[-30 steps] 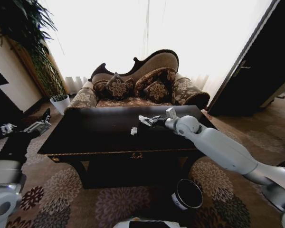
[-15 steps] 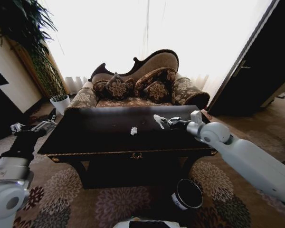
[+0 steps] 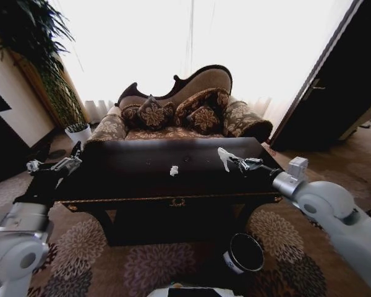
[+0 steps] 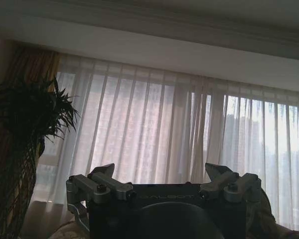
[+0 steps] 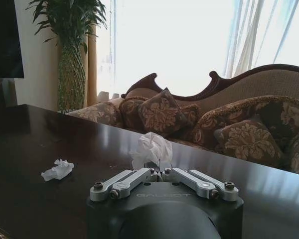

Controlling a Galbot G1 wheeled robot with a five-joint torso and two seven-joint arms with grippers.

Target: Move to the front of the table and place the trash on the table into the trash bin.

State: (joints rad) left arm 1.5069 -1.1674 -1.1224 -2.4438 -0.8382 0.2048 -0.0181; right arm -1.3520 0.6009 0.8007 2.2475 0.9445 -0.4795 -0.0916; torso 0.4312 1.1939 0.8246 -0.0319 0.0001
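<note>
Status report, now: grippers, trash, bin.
Right gripper shut on white tissue lump, above glossy black table. Left gripper open, off table's left end. Second tissue lump on table. Small black bin on floor, unobstructed.

The table (image 3: pixel 142 179) top lies open, just one tissue lump (image 3: pixel 174 170) near its middle. The sofa (image 3: pixel 179 111) crowds the far edge. By the front right leg, the trash bin (image 3: pixel 243 252) stands uncovered.

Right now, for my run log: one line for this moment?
right tool: shut on white crumpled tissue | left tool: open, idle | another tissue: on table
</note>
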